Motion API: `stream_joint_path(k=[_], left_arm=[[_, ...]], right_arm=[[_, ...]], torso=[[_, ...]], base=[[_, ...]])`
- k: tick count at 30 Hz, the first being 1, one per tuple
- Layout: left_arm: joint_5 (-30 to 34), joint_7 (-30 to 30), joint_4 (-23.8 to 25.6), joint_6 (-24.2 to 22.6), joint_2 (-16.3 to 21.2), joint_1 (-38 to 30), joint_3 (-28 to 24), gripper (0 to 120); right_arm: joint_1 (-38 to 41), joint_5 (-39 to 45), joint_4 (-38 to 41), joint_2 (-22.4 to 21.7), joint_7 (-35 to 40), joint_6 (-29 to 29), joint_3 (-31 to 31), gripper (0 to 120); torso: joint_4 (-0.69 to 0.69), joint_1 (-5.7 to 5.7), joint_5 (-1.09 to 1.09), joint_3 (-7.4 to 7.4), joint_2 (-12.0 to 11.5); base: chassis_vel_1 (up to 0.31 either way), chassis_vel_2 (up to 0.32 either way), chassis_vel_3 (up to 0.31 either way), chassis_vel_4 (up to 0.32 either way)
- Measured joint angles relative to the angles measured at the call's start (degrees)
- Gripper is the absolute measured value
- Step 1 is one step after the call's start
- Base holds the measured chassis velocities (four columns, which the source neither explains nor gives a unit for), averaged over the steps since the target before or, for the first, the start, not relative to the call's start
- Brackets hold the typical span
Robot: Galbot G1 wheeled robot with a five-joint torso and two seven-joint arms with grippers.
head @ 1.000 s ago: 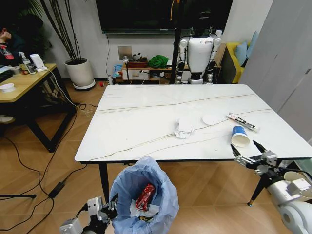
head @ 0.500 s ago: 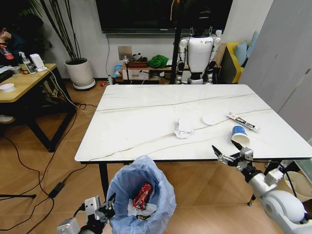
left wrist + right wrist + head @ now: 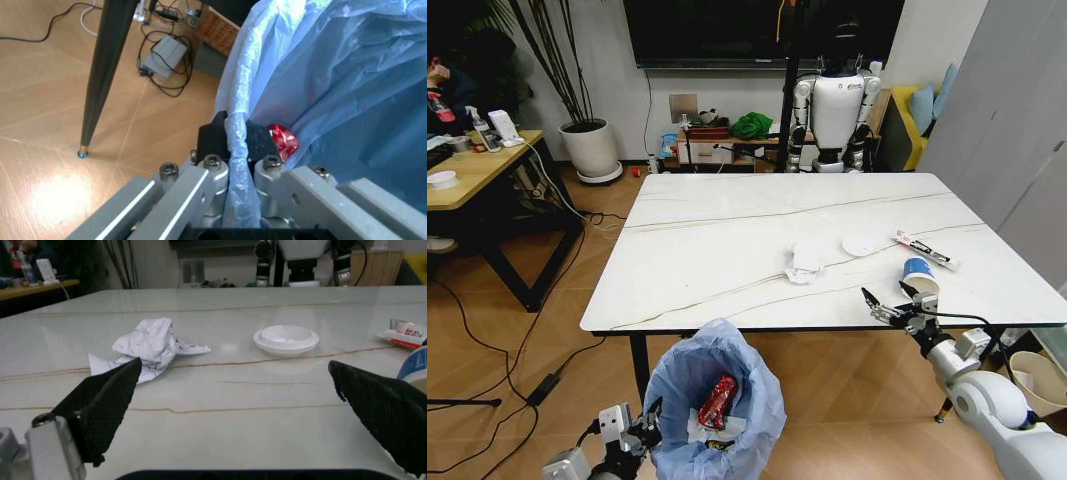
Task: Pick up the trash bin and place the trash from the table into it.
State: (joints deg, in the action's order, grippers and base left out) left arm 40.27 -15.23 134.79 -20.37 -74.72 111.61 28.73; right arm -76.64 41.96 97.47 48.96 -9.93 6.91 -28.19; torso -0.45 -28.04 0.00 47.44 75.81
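Marble table (image 3: 727, 240), crumpled tissue (image 3: 805, 261), disc (image 3: 860, 245), right hand (image 3: 889, 303) spread wide

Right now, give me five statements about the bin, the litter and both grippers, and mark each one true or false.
1. The left gripper is shut on the bagged rim of the trash bin. True.
2. The red wrapper lies on the table. False: it is inside the bin.
3. The right gripper is open at the table's near edge, holding nothing. True.
4. The blue paper cup is in the bin. False: it stands on the table, beside the right gripper.
5. The crumpled white tissue and the white disc sit on the table. True.
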Motion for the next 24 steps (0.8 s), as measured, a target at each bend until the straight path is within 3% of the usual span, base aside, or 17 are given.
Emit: stream_joint_path(k=[24], left_arm=[[-0.10,-0.12,-0.57,-0.17,-2.12,-0.11,1.00,0]], right_arm=[[12.11,2.86,-9.04,-1.47,-0.44,-0.55,7.88,100]], torso=[[0.01,0.00,0.00,-0.01,0.00]], base=[[0.000,0.000,0.000,0.000]])
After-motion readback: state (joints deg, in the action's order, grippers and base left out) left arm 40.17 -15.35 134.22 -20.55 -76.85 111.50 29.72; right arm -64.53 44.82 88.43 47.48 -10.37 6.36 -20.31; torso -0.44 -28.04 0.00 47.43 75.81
